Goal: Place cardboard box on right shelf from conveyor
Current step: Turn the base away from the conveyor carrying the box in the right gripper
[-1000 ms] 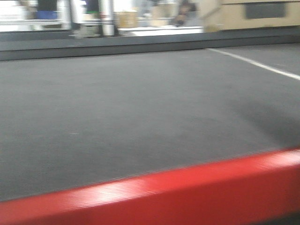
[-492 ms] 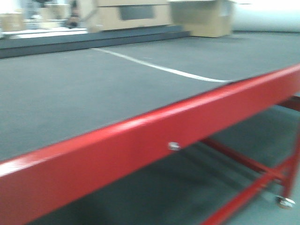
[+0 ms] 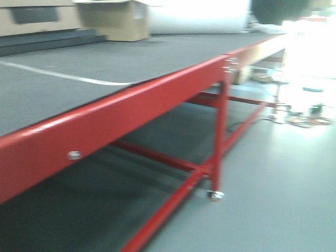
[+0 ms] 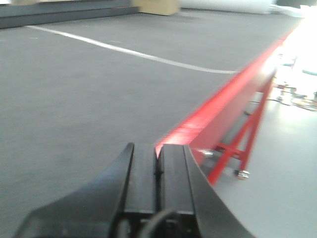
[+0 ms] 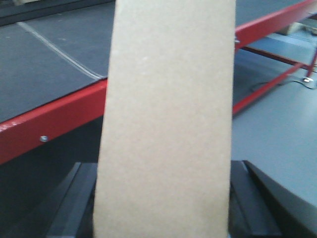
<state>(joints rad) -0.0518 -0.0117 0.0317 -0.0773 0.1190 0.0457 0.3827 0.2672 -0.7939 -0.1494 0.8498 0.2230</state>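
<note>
Two pincers, two different states. The right pincer (image 5: pixel 163 198) is clamped on the cardboard box (image 5: pixel 168 99). The tan slab stands upright and fills the middle of the right wrist view, with dark fingers (image 5: pixel 74 198) pressed to its narrow sides low down. The left pincer (image 4: pixel 156 153) is closed on nothing, jaws pressed together, and hangs above the grey tabletop (image 4: pixel 74 89) near its red rail (image 4: pixel 223 104).

The box is therefore off every surface, held in the air in front of that red-framed tabletop. The grey floor (image 5: pixel 277 129) lies to the right. No steel shelf shows in any view, and the front view is blurred but still shows the red frame and legs and the floor beyond the tabletop.

By my reading the pickup is done and the carry to the shelf is the step in hand. Next the shelf must come into view. Then the right arm needs to bring the box over the shelf's edge, set it down flat, and only then let go. The grip sits low on a tall slab, so a fast swing could tip it.
</note>
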